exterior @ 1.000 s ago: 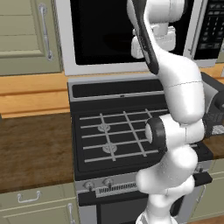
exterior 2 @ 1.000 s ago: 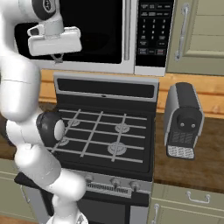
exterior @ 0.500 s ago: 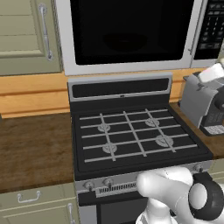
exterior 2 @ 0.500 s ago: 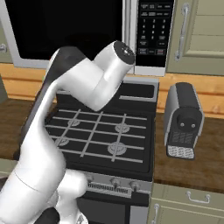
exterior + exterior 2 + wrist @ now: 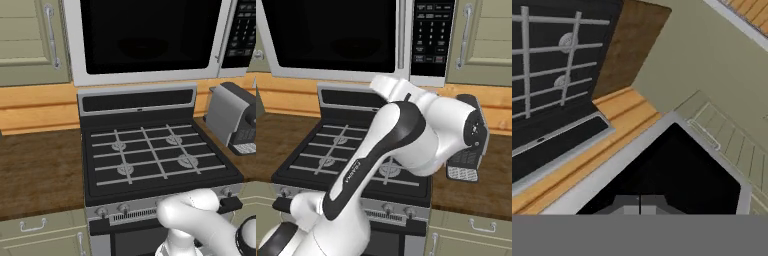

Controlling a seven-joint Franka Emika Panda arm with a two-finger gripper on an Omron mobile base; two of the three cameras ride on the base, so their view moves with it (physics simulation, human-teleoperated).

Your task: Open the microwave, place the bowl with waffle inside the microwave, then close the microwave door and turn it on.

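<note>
The microwave (image 5: 145,35) hangs over the stove with its door (image 5: 331,35) closed. A vertical grey bar handle (image 5: 224,36) runs beside the dark keypad (image 5: 431,35). In the hand view, my gripper (image 5: 640,204) is shut with nothing between the fingertips. It points at the black glass pane (image 5: 672,170) from close by, and the picture is rolled. My arm's white links bulk across the right base view, in front of the stove. The bowl and the waffle are out of view.
A black gas stove (image 5: 150,155) sits below the microwave, with dark wood counter (image 5: 40,170) to its left. A grey coffee machine stands on the counter to the right and is partly behind my arm (image 5: 421,130). Beige cabinets (image 5: 30,40) flank the microwave.
The arm stood upright with its hand in front of the microwave's door. It has swung down and across, and its links now lie low before the stove. The microwave door is still closed.
</note>
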